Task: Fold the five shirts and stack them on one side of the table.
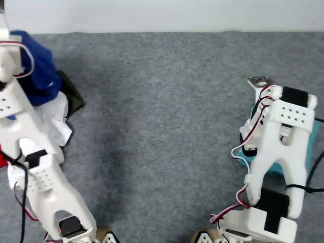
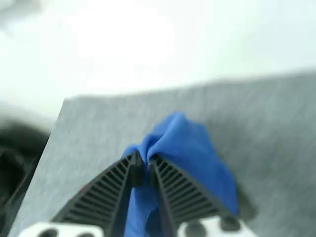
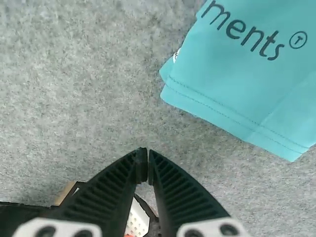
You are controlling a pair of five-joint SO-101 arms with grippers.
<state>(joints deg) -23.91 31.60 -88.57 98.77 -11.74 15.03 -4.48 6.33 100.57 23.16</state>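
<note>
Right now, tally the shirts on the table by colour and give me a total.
Blue shirt: 1, pinched in the left gripper
White shirt: 1
Black shirt: 1
Red shirt: 1, mostly hidden beside the arm
Teal shirt: 1
Total: 5

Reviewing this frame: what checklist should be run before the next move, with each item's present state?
1. Left gripper shut on the blue shirt: ok.
2. Right gripper shut and holding nothing: ok.
3. Teal shirt lies flat on the table, apart from the right gripper: ok.
4. White shirt not tangled with the blue shirt: cannot tell.
5. Grip takes one layer of cloth: cannot tell.
</note>
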